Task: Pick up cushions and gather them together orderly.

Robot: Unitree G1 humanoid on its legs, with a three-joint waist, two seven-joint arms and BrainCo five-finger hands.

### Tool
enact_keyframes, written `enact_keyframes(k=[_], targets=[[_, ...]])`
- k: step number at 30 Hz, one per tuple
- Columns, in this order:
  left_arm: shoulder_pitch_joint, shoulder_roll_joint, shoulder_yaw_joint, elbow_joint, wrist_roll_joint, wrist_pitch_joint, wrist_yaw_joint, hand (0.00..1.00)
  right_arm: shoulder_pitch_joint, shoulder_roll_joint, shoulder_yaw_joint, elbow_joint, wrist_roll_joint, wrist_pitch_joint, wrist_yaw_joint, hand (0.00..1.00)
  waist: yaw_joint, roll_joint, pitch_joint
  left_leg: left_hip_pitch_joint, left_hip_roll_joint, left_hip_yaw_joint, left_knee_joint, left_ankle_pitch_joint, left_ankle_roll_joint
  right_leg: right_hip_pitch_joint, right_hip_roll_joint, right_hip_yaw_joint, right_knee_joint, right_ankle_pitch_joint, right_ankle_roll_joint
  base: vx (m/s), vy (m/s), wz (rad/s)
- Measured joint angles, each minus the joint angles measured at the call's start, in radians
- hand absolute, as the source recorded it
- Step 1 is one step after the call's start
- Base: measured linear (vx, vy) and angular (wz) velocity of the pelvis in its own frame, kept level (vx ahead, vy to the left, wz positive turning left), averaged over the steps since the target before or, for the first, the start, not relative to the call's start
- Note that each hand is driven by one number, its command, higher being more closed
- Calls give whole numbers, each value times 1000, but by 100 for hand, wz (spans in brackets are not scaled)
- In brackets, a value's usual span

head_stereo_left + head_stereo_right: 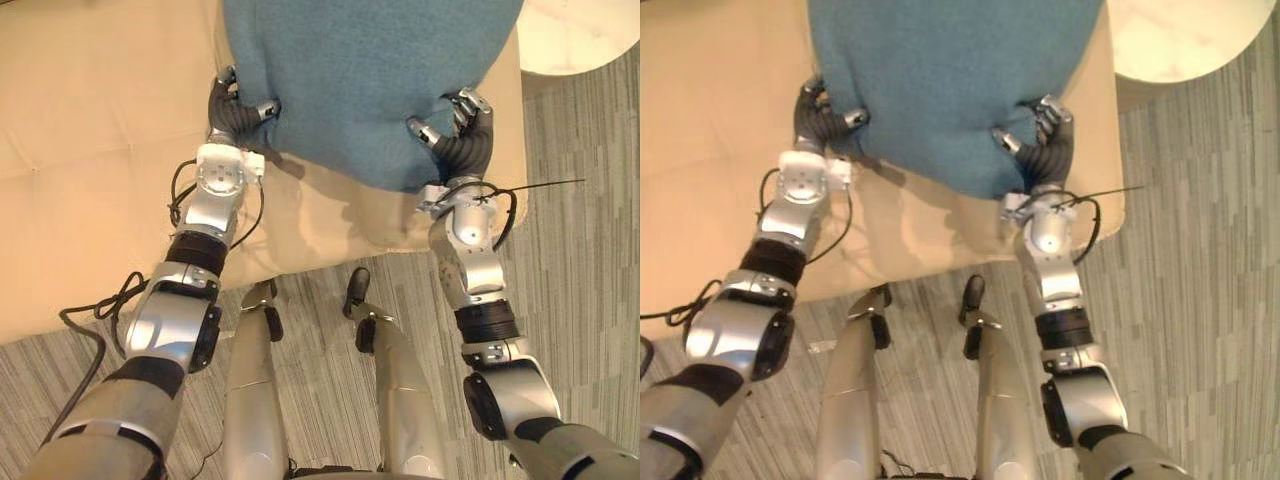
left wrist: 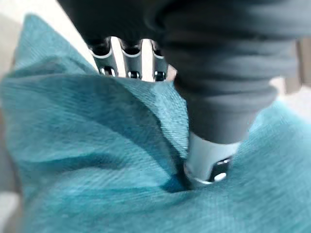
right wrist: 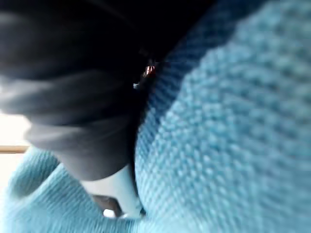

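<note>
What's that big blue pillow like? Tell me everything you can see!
The cushion is big, teal-blue and soft, with a woven, nubbly cloth cover. Its far end runs out of view. The left hand and right hand each pinch its near edge, one at each side, denting the fabric into folds. It is over a beige padded seat, shadowing it.

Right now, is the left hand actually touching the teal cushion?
Touching. The left wrist view shows the left hand with its thumb dented into the teal cushion and fingers behind a pinched fold.
</note>
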Motion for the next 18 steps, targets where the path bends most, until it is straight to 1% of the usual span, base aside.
enact_keyframes(k=[1,5,7,8,10,11,12,13,15,16,18], targets=[[19,1,-12,-32,-35,-6,8,100,0,1,0,-3,0,-3,0,100,-2,0,0,15,-7,2,-19,7,1,7,-5,1,-1,0,0,40,-12,9],[97,-2,-28,-127,-90,-15,26,100,17,7,0,-12,-1,-10,0,100,-2,0,0,90,-25,8,-68,17,-4,58,-16,5,-11,-3,2,46,-25,7],[173,-20,-31,-228,-120,-35,32,100,83,8,1,-61,-3,-21,0,100,1,-1,0,162,-36,10,-113,31,-8,120,-20,4,-25,-13,5,67,-48,15],[189,-24,-31,-250,-125,-40,32,100,99,9,1,-72,-3,-23,0,100,2,-1,0,176,-39,9,-120,32,-9,133,-21,3,-25,-16,6,91,-73,20],[271,-40,-38,-362,-135,-55,37,100,184,21,7,-125,-6,-28,1,100,5,0,-2,235,-51,6,-148,35,-11,184,-28,-1,-27,-34,12,105,-76,18],[287,-43,-41,-376,-135,-58,37,100,200,27,8,-129,-8,-28,1,100,6,0,-2,250,-55,6,-158,35,-12,196,-31,-2,-27,-39,12,109,-62,19],[340,-64,-43,-416,-135,-59,40,100,253,45,11,-141,-38,-28,1,100,4,0,-2,299,-65,6,-177,38,-15,238,-37,-6,-28,-48,14,98,-48,15],[360,-72,-43,-430,-135,-60,42,100,270,50,14,-145,-46,-28,1,100,4,0,-2,312,-67,6,-179,38,-15,254,-38,-9,-30,-48,14,127,-48,19],[488,-141,-38,-542,-135,-64,48,100,374,70,20,-194,-85,-27,1,100,2,1,-6,395,-81,1,-209,36,-15,342,-49,-29,-46,-61,22,107,-21,25],[510,-151,-38,-562,-135,-65,48,100,390,73,19,-205,-86,-27,1,100,1,1,-6,406,-83,0,-213,36,-16,355,-51,-31,-49,-64,23,108,-12,30],[657,-204,-31,-669,-135,-68,47,100,473,91,19,-248,-115,-27,12,100,2,1,-11,490,-97,-4,-241,32,-15,445,-57,-38,-76,-74,28,92,-3,19]])
